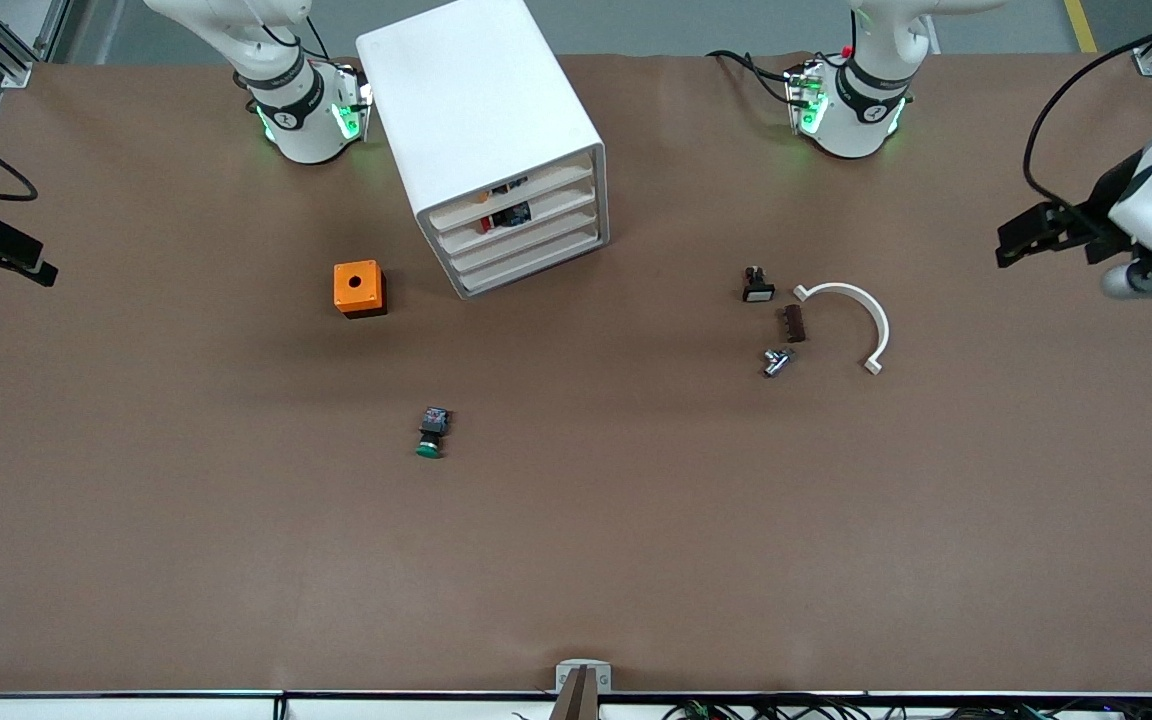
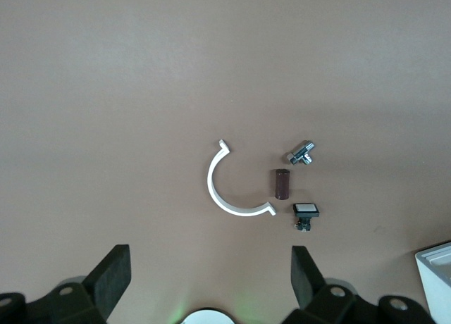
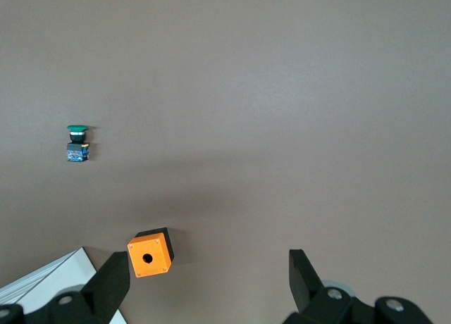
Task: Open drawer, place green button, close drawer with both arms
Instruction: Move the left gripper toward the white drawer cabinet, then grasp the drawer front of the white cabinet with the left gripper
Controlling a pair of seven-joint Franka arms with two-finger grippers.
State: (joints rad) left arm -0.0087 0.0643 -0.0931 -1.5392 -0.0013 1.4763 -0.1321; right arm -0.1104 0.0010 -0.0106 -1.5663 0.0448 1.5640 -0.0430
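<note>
The white cabinet stands near the robots' bases, between them, with all four tray drawers pushed in. The drawer is the third one down. On the brown table, nearer the front camera than the cabinet, the green-capped button lies on its side. My left gripper hangs open and empty high over the left arm's end of the table. Over the right arm's end of the table, my right gripper is also open and empty. Both are far from the cabinet and the button.
An orange cube with a round hole sits beside the cabinet toward the right arm's end. Toward the left arm's end lie a white-capped black button, a brown piece, a metal fitting and a white C-shaped clip.
</note>
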